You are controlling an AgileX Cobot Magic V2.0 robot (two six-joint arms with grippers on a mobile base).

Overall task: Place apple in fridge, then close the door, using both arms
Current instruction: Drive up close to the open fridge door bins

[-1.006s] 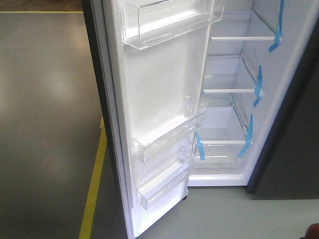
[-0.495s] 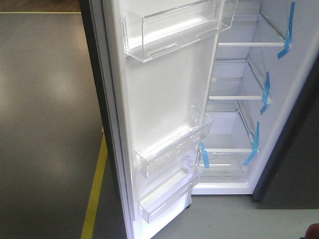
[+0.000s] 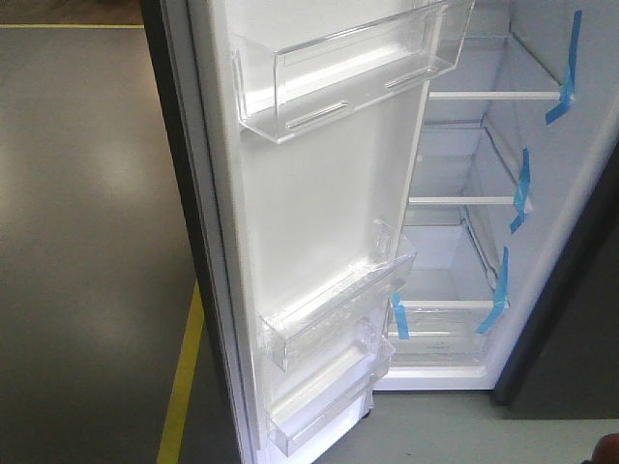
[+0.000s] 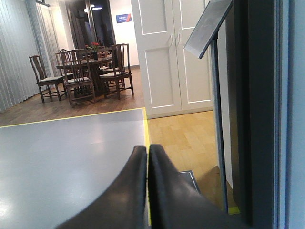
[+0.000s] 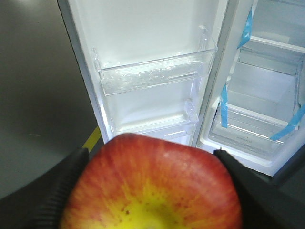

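Gripping the apple [image 5: 152,191] in the right claw [image 5: 153,179], black fingers [image 5: 66,186] pressing on both sides of the red-and-yellow fruit, and holding it in front of the open fridge [image 3: 464,251], not yet inside. Showing the door [image 3: 309,193] swung wide on the left, white-lined and carrying clear bins [image 3: 348,77], with blue tape [image 3: 522,184] marking the shelves [image 3: 464,201] within. Pointing the left claw [image 4: 147,153], pinched tight on nothing, over grey floor [image 4: 62,152] toward distant chairs [image 4: 76,71], just beside a dark upright panel [image 4: 259,119] at the right of its view.
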